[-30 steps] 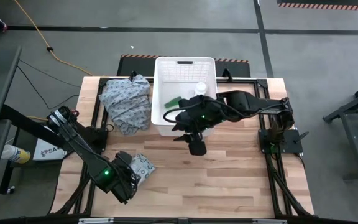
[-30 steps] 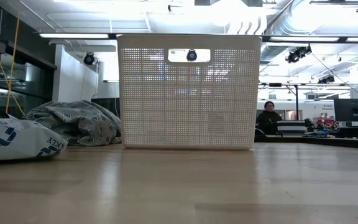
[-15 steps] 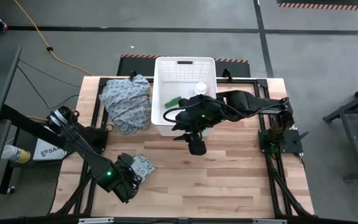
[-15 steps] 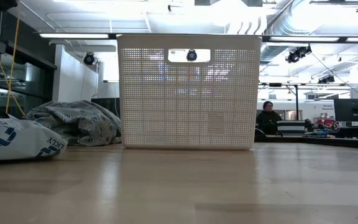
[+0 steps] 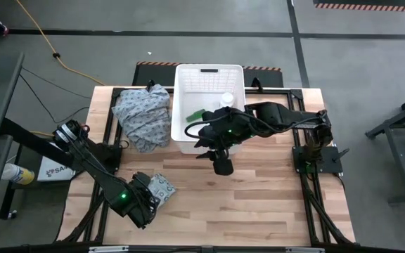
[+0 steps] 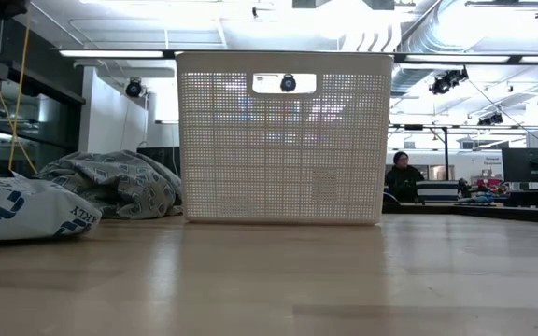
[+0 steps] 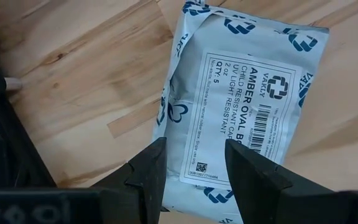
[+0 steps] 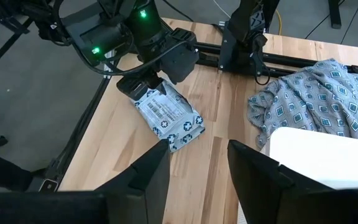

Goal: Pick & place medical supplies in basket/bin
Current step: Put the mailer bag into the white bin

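Left tool (image 7: 194, 165) is down low over the soft packet (image 7: 241, 106) on the table (image 5: 273, 197), fingers open and straddling the packet's near end; can't tell if they touch it. The packet lies flat, label up, reaching forward from the tool. Right tool (image 8: 197, 165) hangs open and empty above the near wall of the white bin (image 5: 209, 81). Beyond it, inside the bin, sit 1 white pill bottle (image 5: 226, 100) and 1 green stick-shaped box (image 5: 195, 114). Grey-blue patterned cloth (image 5: 145, 116) lies heaped beside the bin, on the side toward the left tool.
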`<state>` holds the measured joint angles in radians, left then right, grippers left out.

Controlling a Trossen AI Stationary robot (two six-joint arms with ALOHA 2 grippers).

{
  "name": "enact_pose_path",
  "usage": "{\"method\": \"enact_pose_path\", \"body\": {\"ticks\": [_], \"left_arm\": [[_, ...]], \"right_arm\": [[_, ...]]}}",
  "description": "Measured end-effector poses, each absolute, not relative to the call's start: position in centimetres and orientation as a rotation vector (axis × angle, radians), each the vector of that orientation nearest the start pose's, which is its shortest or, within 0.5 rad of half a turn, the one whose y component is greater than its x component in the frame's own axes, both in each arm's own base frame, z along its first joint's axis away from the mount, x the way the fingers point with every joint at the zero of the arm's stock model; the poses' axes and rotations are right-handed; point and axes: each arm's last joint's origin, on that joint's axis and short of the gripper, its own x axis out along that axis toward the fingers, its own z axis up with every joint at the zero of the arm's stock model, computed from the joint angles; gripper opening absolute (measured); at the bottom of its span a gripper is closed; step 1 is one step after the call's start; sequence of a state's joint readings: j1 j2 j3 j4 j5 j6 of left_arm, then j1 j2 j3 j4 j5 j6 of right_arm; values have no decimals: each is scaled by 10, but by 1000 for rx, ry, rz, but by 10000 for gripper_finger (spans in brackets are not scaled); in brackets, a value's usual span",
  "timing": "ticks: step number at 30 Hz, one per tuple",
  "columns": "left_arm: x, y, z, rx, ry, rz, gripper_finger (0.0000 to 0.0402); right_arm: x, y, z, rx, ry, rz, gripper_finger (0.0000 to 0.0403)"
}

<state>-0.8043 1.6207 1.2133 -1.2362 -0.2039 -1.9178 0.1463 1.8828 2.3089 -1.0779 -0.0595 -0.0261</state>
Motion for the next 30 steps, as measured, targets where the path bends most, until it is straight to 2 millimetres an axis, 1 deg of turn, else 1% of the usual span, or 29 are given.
{"method": "enact_pose_path", "body": {"ticks": [8,13,17,21,25,30], "left_arm": [[195,-194,229,-745,1204,927,195],[194,-193,229,-732,1208,937,195],[192,-191,230,-719,1205,974,196],[190,-188,230,-737,1154,1041,196],[192,-188,231,-744,1117,1028,196],[193,-190,230,-740,1125,997,196]], "right_arm": [[372,57,452,-53,650,207,158],[372,57,452,-53,650,207,153],[372,57,452,-53,650,207,150],[372,57,452,-53,650,207,153],[372,57,452,-53,650,207,157],[372,56,452,-54,650,207,155]]}}
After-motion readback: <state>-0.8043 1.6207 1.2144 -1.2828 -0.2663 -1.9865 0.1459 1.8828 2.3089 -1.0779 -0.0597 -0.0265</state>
